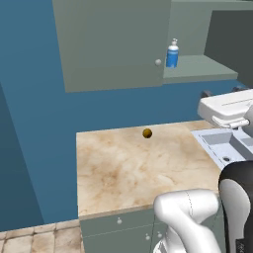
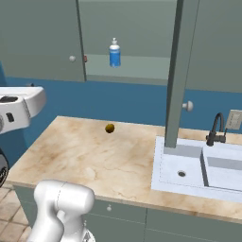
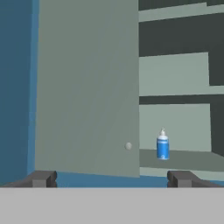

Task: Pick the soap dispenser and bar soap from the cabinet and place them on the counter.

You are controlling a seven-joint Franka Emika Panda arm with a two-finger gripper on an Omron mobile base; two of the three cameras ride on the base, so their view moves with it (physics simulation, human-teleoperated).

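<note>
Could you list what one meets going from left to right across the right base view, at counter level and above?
Round cabinet knob → small dark-yellow ball → soap dispenser → open cabinet door → black faucet → wall outlet.

Left base view looks forward and down from behind the arm's left; right base view does the same from its right. Both take in the bench (image 1: pixel 123 168), the cabinet (image 1: pixel 113 44) and the soap dispenser (image 1: pixel 172 54). Hand view faces the cabinet level, from some way off.
</note>
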